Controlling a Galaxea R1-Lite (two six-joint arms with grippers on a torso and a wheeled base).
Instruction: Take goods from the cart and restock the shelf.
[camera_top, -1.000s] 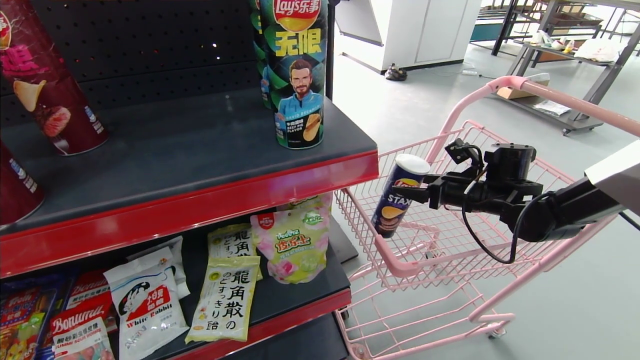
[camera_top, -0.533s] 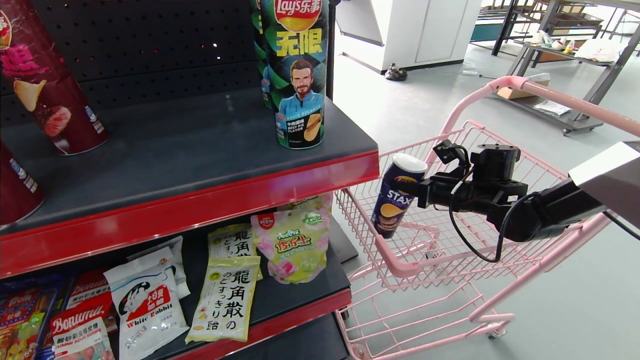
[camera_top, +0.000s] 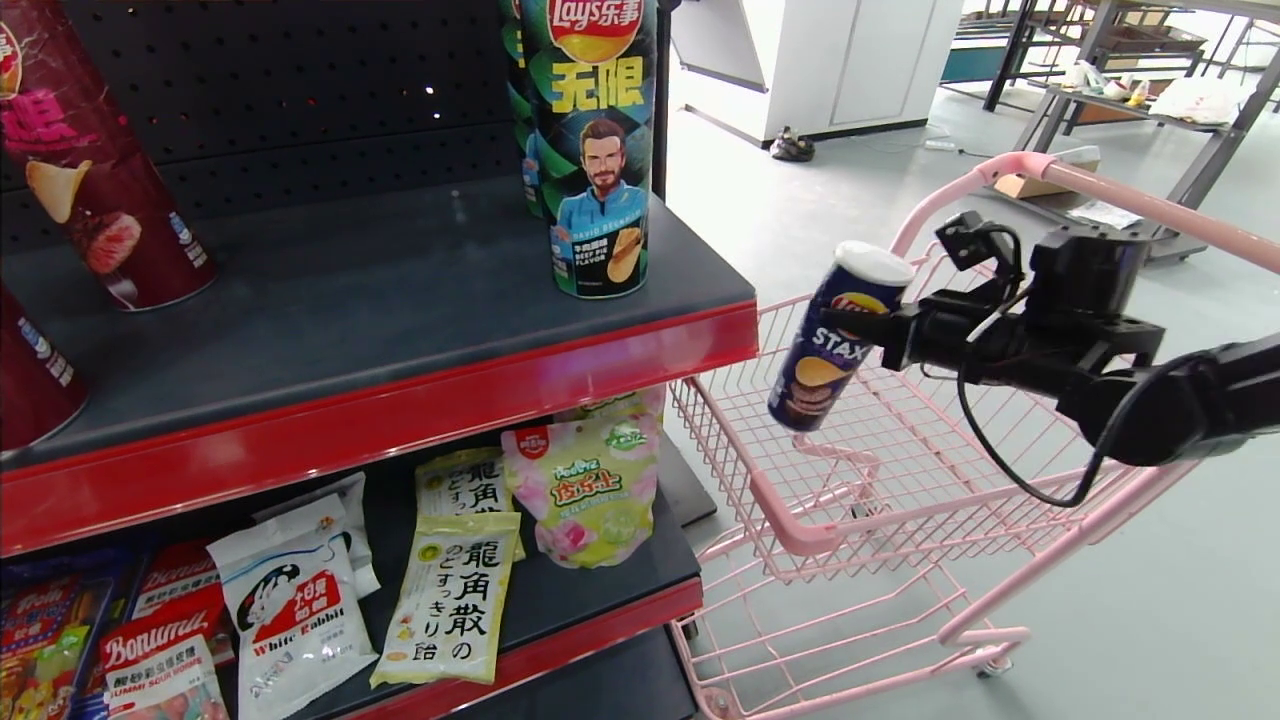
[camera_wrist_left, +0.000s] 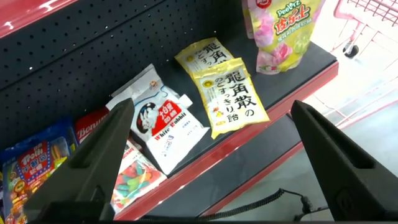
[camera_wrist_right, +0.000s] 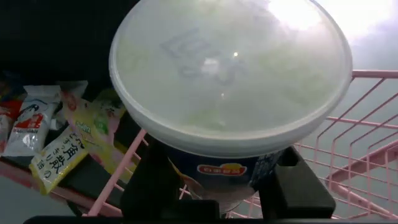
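Note:
My right gripper (camera_top: 868, 327) is shut on a dark blue chip can (camera_top: 838, 340) with a white lid, held tilted in the air over the pink cart (camera_top: 900, 480), to the right of the upper shelf's red edge (camera_top: 400, 410). From the right wrist, the can's white lid (camera_wrist_right: 230, 68) looms large, with a black finger (camera_wrist_right: 155, 186) on either side of the can body. My left gripper (camera_wrist_left: 211, 162) is open, its two black fingers spread in front of the lower shelf with its snack bags (camera_wrist_left: 230, 93).
The upper shelf (camera_top: 330, 290) holds a tall green chip can (camera_top: 595, 140) at its right end and dark red cans (camera_top: 90, 160) at the left, with bare deck between. Snack bags (camera_top: 460, 590) lie on the lower shelf. Grey floor surrounds the cart.
My right gripper has lifted the blue can up and a little to the right, from low inside the cart's basket to above its rim.

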